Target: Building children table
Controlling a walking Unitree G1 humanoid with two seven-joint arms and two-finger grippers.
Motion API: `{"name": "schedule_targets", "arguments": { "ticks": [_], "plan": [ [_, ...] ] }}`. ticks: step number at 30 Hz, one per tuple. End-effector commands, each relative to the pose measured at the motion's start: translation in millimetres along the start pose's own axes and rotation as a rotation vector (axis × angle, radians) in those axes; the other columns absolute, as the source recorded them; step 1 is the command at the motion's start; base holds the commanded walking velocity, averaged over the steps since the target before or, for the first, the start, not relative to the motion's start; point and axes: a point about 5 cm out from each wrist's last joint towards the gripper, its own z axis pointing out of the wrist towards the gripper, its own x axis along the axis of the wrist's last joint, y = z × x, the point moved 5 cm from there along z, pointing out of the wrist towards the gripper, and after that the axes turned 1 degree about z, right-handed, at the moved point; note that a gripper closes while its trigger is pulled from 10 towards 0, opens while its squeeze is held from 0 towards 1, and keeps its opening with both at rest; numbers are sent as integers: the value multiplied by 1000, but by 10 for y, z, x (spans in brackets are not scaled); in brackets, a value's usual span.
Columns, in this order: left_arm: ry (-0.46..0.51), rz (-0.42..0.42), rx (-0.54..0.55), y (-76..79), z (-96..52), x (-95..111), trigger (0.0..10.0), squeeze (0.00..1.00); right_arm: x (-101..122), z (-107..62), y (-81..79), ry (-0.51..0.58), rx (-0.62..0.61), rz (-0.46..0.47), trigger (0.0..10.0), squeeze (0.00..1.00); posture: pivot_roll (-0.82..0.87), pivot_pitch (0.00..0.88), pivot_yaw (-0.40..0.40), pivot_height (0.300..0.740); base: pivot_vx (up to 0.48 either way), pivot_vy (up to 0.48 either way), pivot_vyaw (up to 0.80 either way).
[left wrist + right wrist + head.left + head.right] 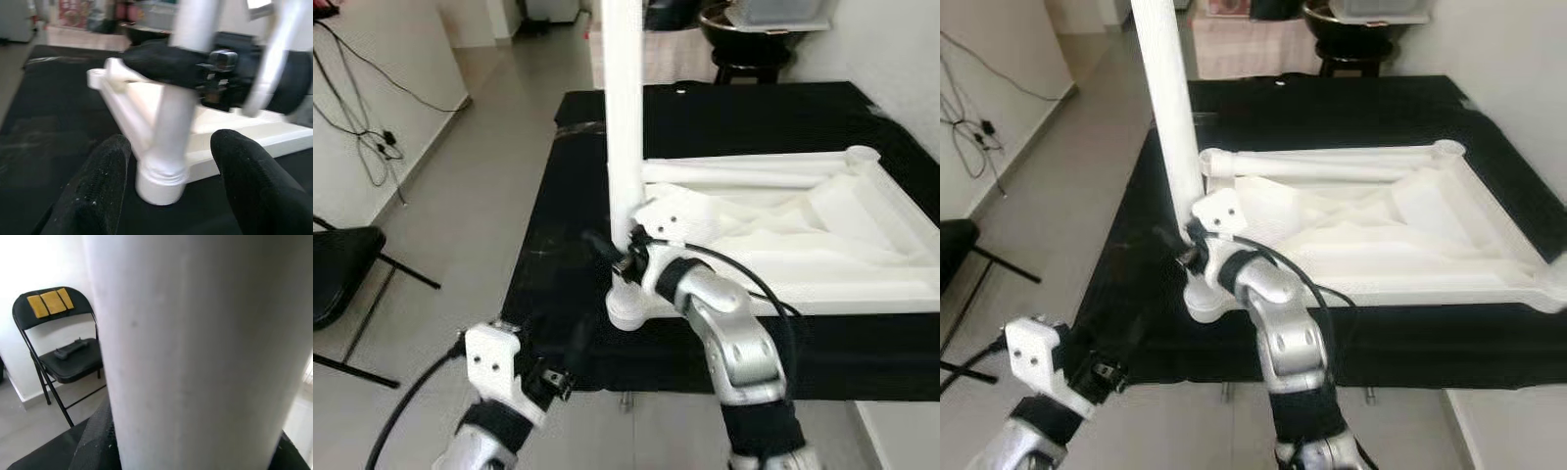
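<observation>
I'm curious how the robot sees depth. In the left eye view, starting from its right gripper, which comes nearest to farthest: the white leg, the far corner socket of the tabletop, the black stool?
1. White leg, upright, in the right gripper.
2. Corner socket, far right of the tabletop.
3. Black stool, beyond the table's far edge.

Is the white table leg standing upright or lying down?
Upright: the leg stands in the upturned tabletop's corner socket, with the right gripper around it.

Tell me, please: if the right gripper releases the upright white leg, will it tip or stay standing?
The white leg is tall and narrow, so probably top-heavy. Its base sits in the corner socket of the tabletop, so it may stand. It looks rigid; the right gripper clasps it low.
</observation>
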Motion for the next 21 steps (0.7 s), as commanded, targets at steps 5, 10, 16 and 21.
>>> {"name": "schedule_targets", "arguments": {
  "ticks": [5, 10, 16, 21],
  "plan": [
    [-27, -2, 43, -58, -39, -76, 10000, 0, -54, 0, -162, -40, 146, 139, 10000, 1000, 112, 157, -6, 740, 0, 0, 0],
    [-27, -6, 28, -36, -18, -83, 10000, 0, 301, -115, -268, 73, 538, 34, 10000, 1000, 110, 154, -6, 740, 0, 0, 0],
    [-27, -8, 25, -14, -18, -81, 10000, 0, 309, -212, -249, 18, 789, -124, 10000, 0, 120, 158, -10, 740, 0, 0, 0],
    [-28, -8, 25, -6, -25, -78, 10000, 0, 326, -209, -245, 7, 831, -130, 10000, 0, 125, 161, -10, 740, 0, 0, 0]
  ]
}}
